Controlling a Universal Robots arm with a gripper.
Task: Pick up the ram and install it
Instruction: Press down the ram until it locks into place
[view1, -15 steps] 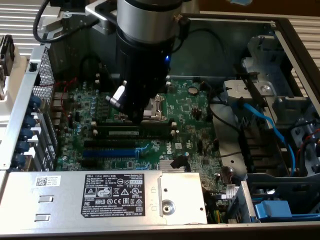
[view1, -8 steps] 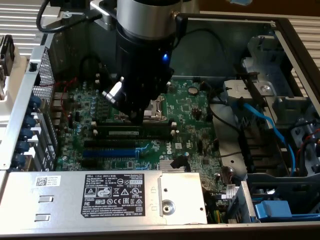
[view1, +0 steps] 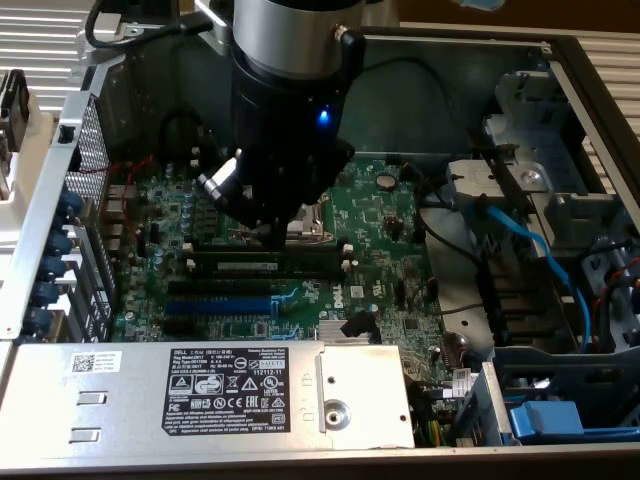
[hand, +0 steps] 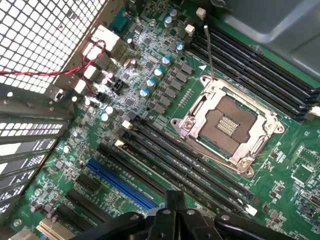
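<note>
One ram (view1: 265, 266) lay seated in a black slot beside the socket (hand: 227, 127); one blue slot (view1: 218, 305) nearby. Gripper (hand: 172, 200) hung over the slots, jaws together, empty; its fingertips were largely hidden

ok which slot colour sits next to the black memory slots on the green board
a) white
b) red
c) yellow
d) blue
d: a long blue slot lies alongside the black slots on the motherboard in the wrist view, and the exterior view shows the same blue slot just below the ram with its white label strip.
</note>
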